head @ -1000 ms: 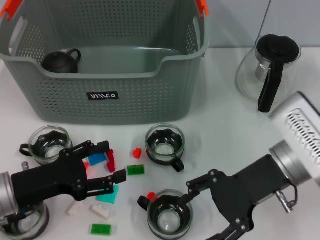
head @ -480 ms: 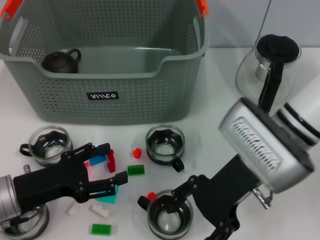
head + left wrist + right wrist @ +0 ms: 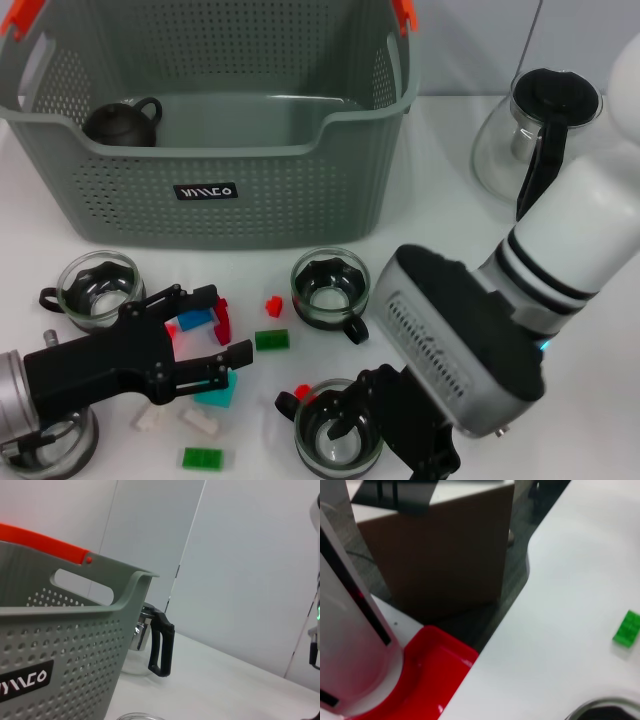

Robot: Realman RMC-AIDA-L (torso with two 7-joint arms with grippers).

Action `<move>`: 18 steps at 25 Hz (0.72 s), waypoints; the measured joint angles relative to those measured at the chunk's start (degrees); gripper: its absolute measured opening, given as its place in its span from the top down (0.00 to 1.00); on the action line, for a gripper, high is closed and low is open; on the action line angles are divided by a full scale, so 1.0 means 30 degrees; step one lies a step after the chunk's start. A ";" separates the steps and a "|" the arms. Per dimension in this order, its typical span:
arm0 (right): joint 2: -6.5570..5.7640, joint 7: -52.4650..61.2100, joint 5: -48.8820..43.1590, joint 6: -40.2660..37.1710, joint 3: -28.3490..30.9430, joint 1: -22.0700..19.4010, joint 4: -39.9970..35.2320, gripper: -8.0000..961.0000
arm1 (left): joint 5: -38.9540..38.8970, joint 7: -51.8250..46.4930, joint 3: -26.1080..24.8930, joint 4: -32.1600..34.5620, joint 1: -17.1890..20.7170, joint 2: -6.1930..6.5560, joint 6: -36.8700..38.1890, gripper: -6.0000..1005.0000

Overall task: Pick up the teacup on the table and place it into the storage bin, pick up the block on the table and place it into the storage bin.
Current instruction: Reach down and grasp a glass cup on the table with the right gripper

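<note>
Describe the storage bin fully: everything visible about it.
The storage bin is a large grey-green basket that looks like plastic, its walls perforated with rows of small holes below a smooth rolled rim. Cut-out handle slots sit near the top, with orange clips at the upper corners. A small black label with white lettering is on the front wall. It stands upright at the back of the white table, open-topped. Inside, at its left end, lies a dark teapot.
</note>
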 joint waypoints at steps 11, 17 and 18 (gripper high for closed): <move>0.0059 0.1152 -0.0691 0.1571 -0.2101 0.0014 -0.0038 0.10 | 0.0001 0.0183 0.0001 -0.0162 0.0199 -0.0001 -0.0085 0.07; 0.0054 0.1261 -0.0692 0.2036 -0.2647 0.0053 -0.0112 0.12 | 0.0000 0.0236 0.0000 -0.0212 0.0266 -0.0034 -0.0238 0.07; 0.0054 0.1279 -0.0691 0.2038 -0.2657 0.0043 -0.0117 0.12 | 0.0001 0.0239 0.0002 -0.0234 0.0304 -0.0051 -0.0246 0.07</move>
